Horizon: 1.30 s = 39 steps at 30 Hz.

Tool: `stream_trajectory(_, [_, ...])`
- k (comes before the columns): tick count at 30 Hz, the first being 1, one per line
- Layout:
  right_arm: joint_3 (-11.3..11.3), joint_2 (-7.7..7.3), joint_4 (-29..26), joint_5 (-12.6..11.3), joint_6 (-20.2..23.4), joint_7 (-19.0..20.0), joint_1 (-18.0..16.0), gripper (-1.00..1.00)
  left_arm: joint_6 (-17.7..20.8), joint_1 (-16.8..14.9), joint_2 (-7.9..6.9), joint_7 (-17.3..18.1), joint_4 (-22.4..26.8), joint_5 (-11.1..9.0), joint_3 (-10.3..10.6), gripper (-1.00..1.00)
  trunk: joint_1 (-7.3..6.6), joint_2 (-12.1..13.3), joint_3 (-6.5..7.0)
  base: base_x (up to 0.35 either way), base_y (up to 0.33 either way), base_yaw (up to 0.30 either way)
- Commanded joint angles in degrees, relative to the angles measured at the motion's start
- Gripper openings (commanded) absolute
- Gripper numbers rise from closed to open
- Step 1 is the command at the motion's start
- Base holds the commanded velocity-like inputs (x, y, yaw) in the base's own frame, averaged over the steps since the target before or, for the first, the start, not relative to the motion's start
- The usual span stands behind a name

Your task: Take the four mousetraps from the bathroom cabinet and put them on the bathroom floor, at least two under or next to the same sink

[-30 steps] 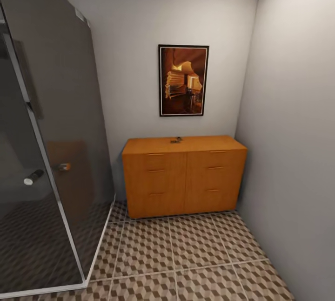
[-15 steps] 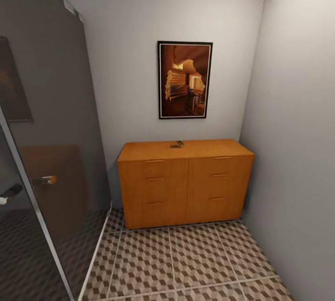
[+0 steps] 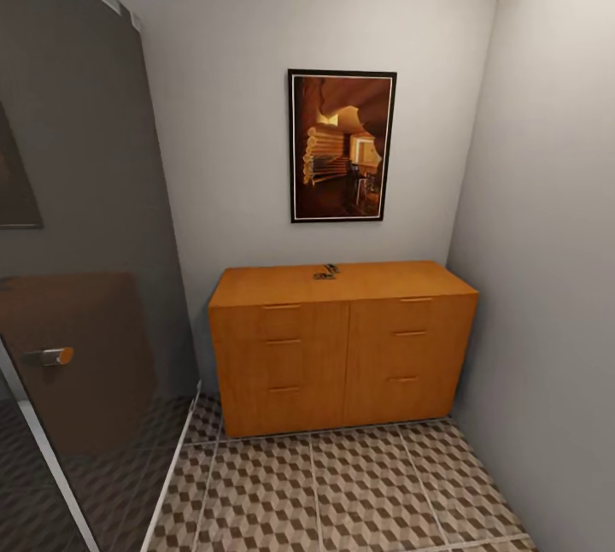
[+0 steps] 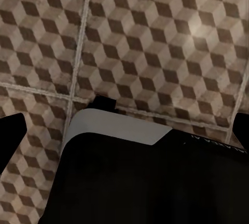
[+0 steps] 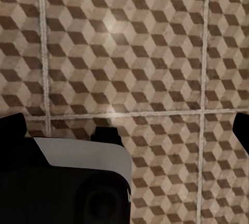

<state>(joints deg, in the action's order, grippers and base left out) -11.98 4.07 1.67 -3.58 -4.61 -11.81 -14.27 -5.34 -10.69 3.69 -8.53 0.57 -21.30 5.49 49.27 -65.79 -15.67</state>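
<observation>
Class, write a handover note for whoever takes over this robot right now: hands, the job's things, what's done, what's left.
Left hand and right hand: open, empty, over the floor.
Cabinet ahead against the wall, fronts shut; small dark items on top, the mousetraps.
Done: nothing; no mousetraps on the visible floor.
Left: take four mousetraps from the cabinet top, set them on the floor, two by one sink.
</observation>
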Motion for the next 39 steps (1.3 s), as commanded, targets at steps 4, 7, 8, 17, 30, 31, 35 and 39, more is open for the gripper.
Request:
stream_trajectory(4, [-0.4,-0.01,0.2,-0.4,-0.4,-0.1,-0.1,1.0,-1.3,0.0,0.06,-0.2,0.0,-0.5,0.5,1.0,0.01,0.0,-0.07,0.051,0.0,0.0])
stream_trajectory(7, [-0.4,-0.05,0.2,-0.4,-0.4,-0.1,-0.1,1.0,-2.6,0.0,0.05,-0.2,0.0,-0.5,0.5,1.0,0.01,0.0,-0.07,0.023,0.0,0.0])
stream_trajectory(8, [-0.4,-0.06,0.2,-0.4,-0.5,-0.1,-0.1,1.0,-3.1,0.0,0.04,-0.2,0.0,-0.5,0.5,1.0,0.01,0.0,-0.07,0.014,0.0,0.0])
stream_trajectory(17, [-0.3,-0.15,0.1,-0.5,-0.5,-0.2,-0.1,1.0,-5.1,0.0,0.19,-0.3,0.0,-0.5,0.5,1.0,0.01,0.0,-0.07,0.005,0.0,0.0])
stream_trajectory(30, [-0.7,-0.22,-2.2,0.3,0.9,-0.2,-0.1,1.0,-4.2,-0.1,0.35,-1.3,9.9,0.4,1.1,1.0,0.01,0.0,-0.07,0.0,0.0,0.0])
stream_trajectory(31, [-0.7,-0.25,-5.5,0.3,3.7,-0.3,0.0,1.0,-1.6,-0.1,0.11,-1.3,17.1,1.1,1.3,1.0,0.01,0.0,-0.07,0.0,0.0,0.0])
stream_trajectory(35, [-0.6,-0.27,-13.6,0.3,11.4,-0.3,-0.1,1.0,6.0,-0.1,-0.36,-1.4,29.5,2.8,1.4,1.0,0.01,0.0,-0.07,0.0,0.0,0.0])
stream_trajectory(39, [-0.2,-0.42,-33.4,0.1,25.6,-0.4,-0.1,1.0,20.8,-0.1,-0.81,-1.4,51.3,6.3,1.2,1.0,0.01,0.0,-0.07,0.0,0.0,0.0])
